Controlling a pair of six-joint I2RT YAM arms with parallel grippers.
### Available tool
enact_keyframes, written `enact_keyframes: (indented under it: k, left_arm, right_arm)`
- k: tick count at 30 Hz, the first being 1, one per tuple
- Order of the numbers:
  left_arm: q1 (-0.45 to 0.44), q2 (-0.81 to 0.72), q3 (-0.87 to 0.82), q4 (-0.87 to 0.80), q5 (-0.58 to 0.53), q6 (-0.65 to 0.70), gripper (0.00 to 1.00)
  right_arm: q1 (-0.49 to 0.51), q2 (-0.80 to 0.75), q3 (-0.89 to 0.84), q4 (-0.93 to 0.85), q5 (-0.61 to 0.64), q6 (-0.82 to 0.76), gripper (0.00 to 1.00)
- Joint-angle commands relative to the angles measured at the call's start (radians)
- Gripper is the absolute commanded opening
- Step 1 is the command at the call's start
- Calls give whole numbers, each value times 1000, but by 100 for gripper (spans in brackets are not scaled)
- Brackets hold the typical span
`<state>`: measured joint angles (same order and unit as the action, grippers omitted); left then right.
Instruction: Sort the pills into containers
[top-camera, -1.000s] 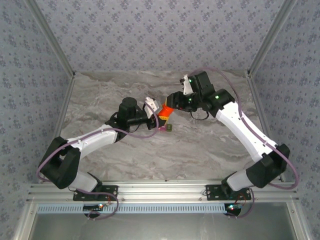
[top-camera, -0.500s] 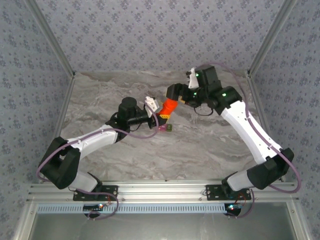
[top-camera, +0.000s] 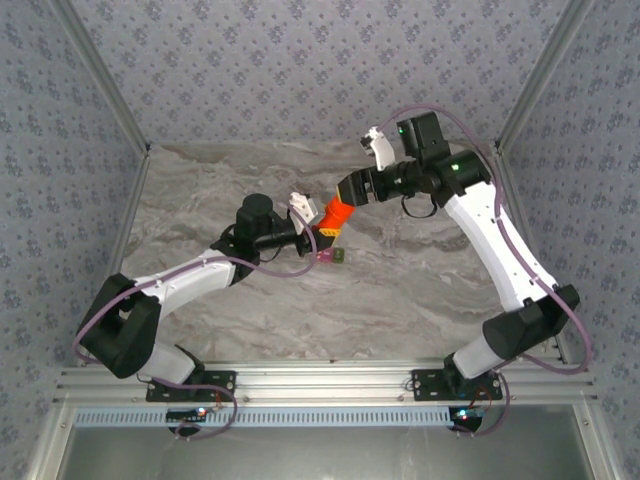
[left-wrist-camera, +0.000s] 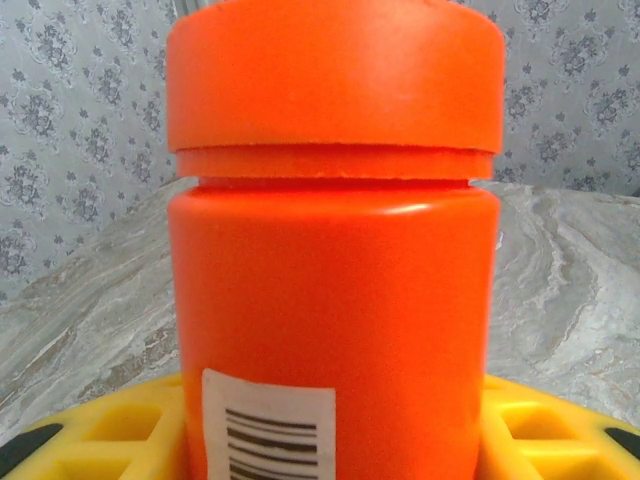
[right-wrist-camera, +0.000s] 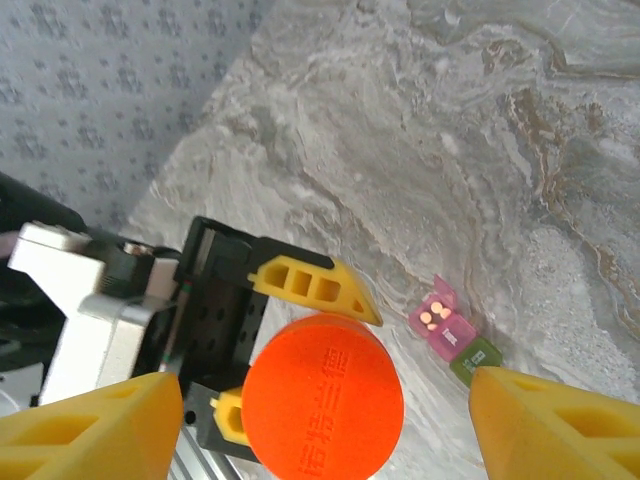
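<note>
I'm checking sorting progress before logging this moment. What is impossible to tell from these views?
Bottle contents: left wrist view, opaque wall, cap on.
Green compartment contents: right wrist view, a yellow finger overlaps it.
Pink compartment pill count: right wrist view, too small.
Label text: left wrist view, cut by bottom edge.

In the left wrist view the orange bottle (left-wrist-camera: 335, 250) and its label (left-wrist-camera: 268, 425) are cut off by the lower edge, and the left jaws are largely hidden behind the bottle. In the right wrist view the right jaws are cropped, and what is held in the containers (right-wrist-camera: 445, 325) is too small to be told.
</note>
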<state>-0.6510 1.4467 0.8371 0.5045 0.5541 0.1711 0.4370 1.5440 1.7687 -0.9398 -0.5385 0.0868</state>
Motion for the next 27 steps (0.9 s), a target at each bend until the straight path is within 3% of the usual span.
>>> enact_keyframes:
  k: [1, 15, 23, 25, 27]
  left_arm:
    - [-4, -36, 42, 45, 30, 4, 0]
    - [-6, -39, 42, 43, 30, 2, 0]
    - [-6, -41, 39, 48, 28, 2, 0]
    - [-7, -40, 39, 47, 25, 2, 0]
    - [-6, -41, 39, 49, 18, 6, 0]
  right_arm:
    - [16, 20, 41, -91, 6, -105, 77]
    - [29, 74, 30, -85, -1, -95, 73]
    - [32, 90, 25, -89, -12, -53, 52]
    - [42, 93, 22, -99, 28, 20, 44]
    - [58, 84, -8, -72, 100, 195, 38]
